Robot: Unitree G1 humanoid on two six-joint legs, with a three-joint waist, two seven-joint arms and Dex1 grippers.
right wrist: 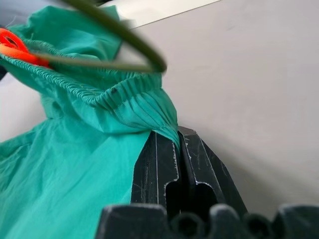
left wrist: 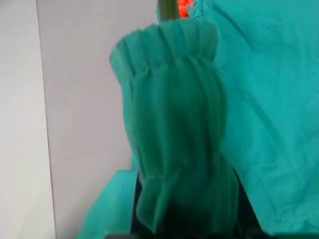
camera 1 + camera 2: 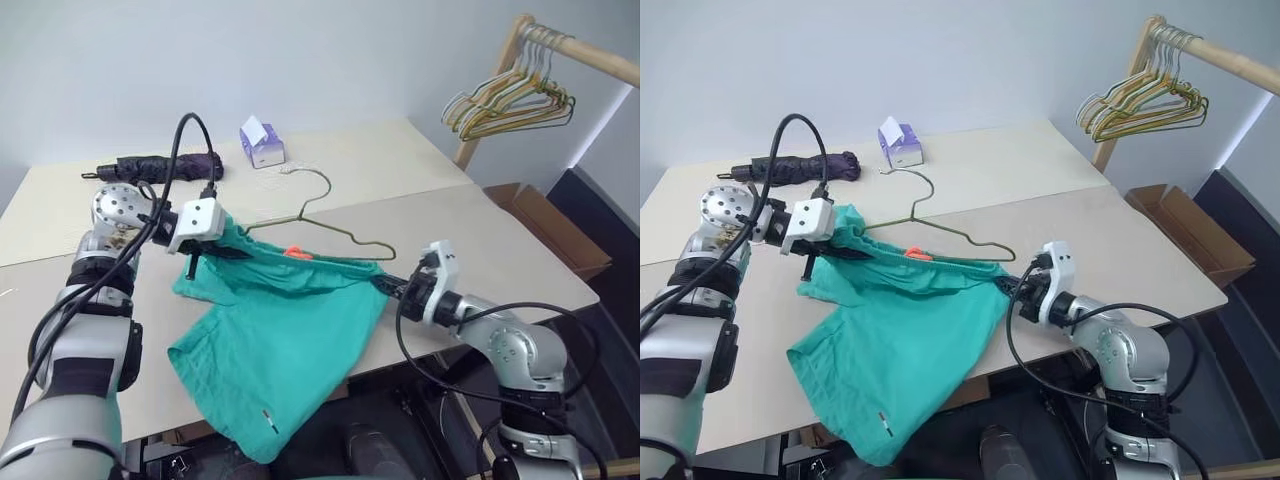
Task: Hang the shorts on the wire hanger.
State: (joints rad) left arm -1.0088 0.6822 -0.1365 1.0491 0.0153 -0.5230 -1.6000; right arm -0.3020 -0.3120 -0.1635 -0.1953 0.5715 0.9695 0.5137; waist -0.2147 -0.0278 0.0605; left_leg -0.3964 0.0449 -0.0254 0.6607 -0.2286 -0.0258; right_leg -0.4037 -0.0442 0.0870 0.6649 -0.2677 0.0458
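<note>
The teal shorts (image 3: 280, 340) are stretched by the waistband between my two grippers, and the legs drape over the table's front edge. My left gripper (image 3: 215, 250) is shut on the bunched left end of the waistband (image 2: 174, 124). The right gripper (image 1: 179, 144) is shut on the waistband's right end (image 3: 385, 285). Up off the table is the wire hanger (image 3: 320, 215), its hook pointing away. Its lower bar runs right along the waistband, by the orange tag (image 3: 296, 253). Its right corner (image 1: 124, 37) sits just above the right gripper's grip. I cannot tell whether the bar is inside the waistband.
A folded dark purple umbrella (image 3: 160, 167) and a purple tissue box (image 3: 262, 143) lie at the back of the table (image 3: 480, 230). A wooden rack with bunched hangers (image 3: 510, 100) stands at the right rear, and a cardboard box (image 3: 545, 225) sits on the floor below it.
</note>
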